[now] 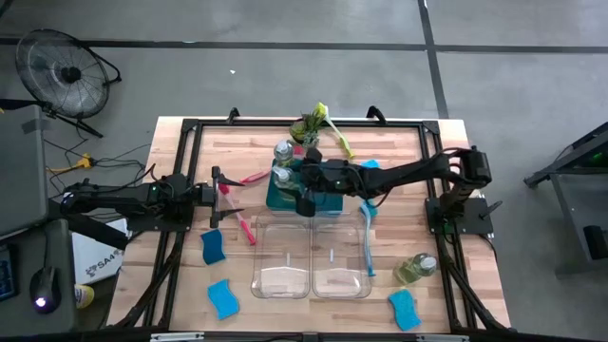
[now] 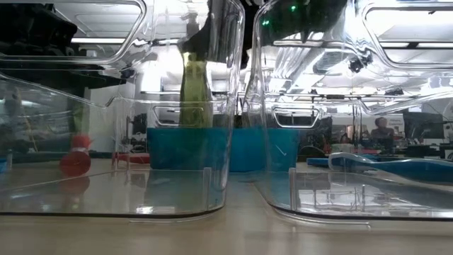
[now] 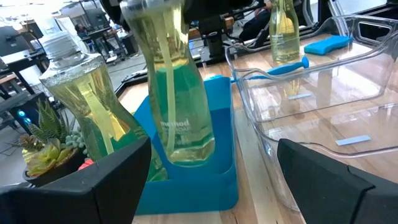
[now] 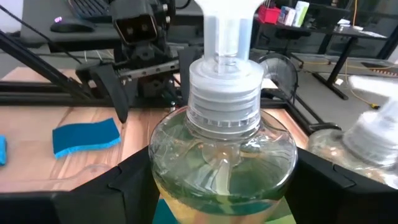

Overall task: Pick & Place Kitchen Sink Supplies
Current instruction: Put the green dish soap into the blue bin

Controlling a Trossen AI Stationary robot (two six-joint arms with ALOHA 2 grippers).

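Note:
Two clear soap bottles are at the teal tray (image 1: 281, 198) at the table's middle, one standing in it and one held above it. My right gripper (image 1: 296, 180) reaches in from the right and is shut on the nearer bottle (image 4: 221, 155). The other bottle (image 1: 283, 150) stands just beyond it, toward the far edge. My left gripper (image 1: 225, 190) waits open left of the tray and holds nothing. A third soap bottle (image 1: 415, 269) stands on the table at the right. Blue sponges (image 1: 213, 247) (image 1: 224, 296) (image 1: 404, 309) lie near the front. A blue brush (image 1: 367, 237) lies on the table along the right bin's right side. My right gripper pinches the bottle's rounded shoulder (image 4: 163, 163), just under the white ribbed collar, one finger on each side. The fingers come nearly level from the table's right. The bottle stays upright with its base (image 3: 186, 152) raised clear of the tray floor.
Two clear bins (image 1: 282, 258) (image 1: 339, 258) sit side by side just in front of the tray. A small potted plant (image 1: 306, 128) and a yellow-green brush (image 1: 332, 128) lie behind the tray. Red-pink brushes (image 1: 244, 226) lie between my left gripper and the bins.

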